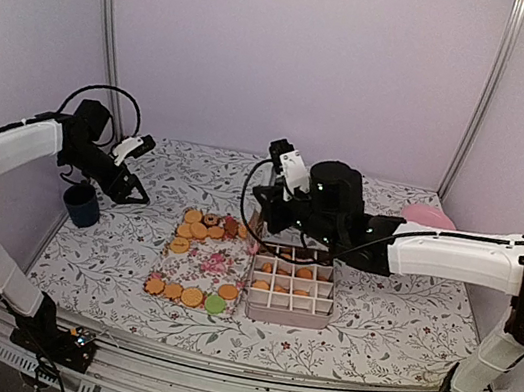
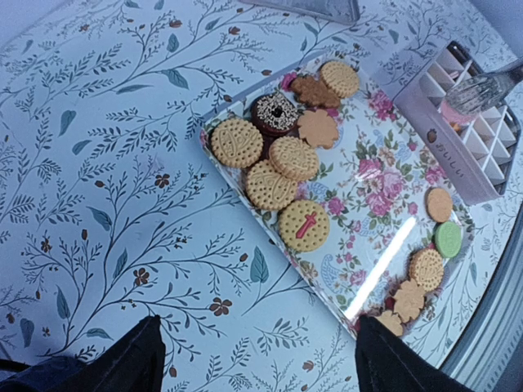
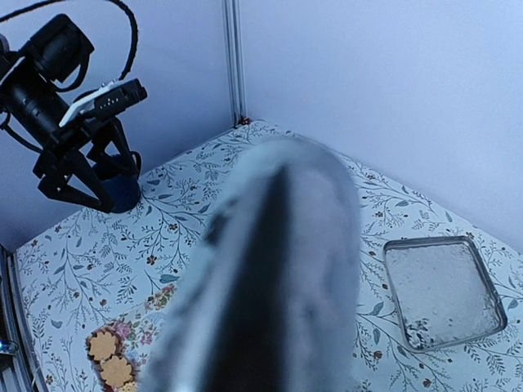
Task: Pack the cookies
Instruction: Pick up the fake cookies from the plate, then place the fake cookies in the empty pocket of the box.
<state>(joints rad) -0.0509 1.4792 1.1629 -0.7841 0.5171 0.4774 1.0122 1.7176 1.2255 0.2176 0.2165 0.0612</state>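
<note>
– Left tool (image 1: 130,193) hangs over the left side of the table (image 1: 392,321). Its fingers are spread wide and nothing is in it. Its arm is bent up high, and a blue cup (image 1: 83,205) sits just beside it.
– And the right tool (image 1: 258,228)?
– That arm reaches long across the table to the far left corner of the white box (image 1: 287,319). A blurry see-through thing (image 3: 270,269) fills its camera, and the tool is clenched on it.
– Where are the cookies (image 2: 282,171)?
– Most lie on the flowery tray (image 2: 368,204), one bunch at the far end and one row at the near end. Some orange ones sit in the far little rooms of the box.
– Anything else?
– A pink plate (image 1: 428,216) peeks out behind the right arm. A grey metal tray (image 3: 441,294) lies flat on the table.
</note>
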